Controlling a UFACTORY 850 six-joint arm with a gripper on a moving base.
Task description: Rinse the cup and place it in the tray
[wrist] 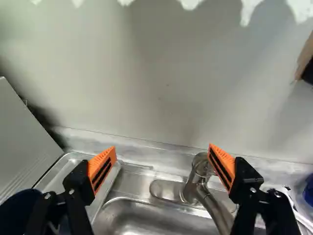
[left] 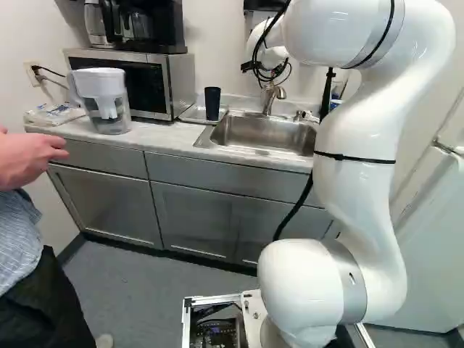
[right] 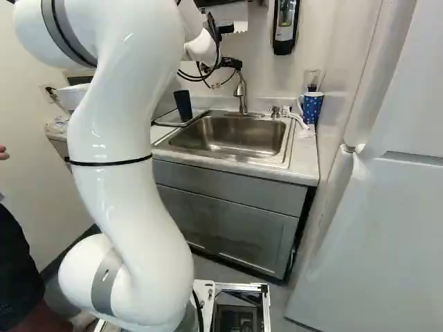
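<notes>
Claw (wrist: 163,151) wide open, tapered dark-blue cup (left: 212,104) upright on the shallow grey tray (wrist: 63,172): placing looks done, rinsing unclear!

Free air over sink (left: 261,135) — faucet (left: 268,101) behind, cup (left: 212,104) beside

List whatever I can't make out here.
- Inside of the dark cup: its wall hides it in both base views; the wrist view's edge cuts the cup off.
- Drain of the sink: apparently behind the near rim in both base views.
- Identity of the brown thing: cut off by the wrist view's edge.
</notes>
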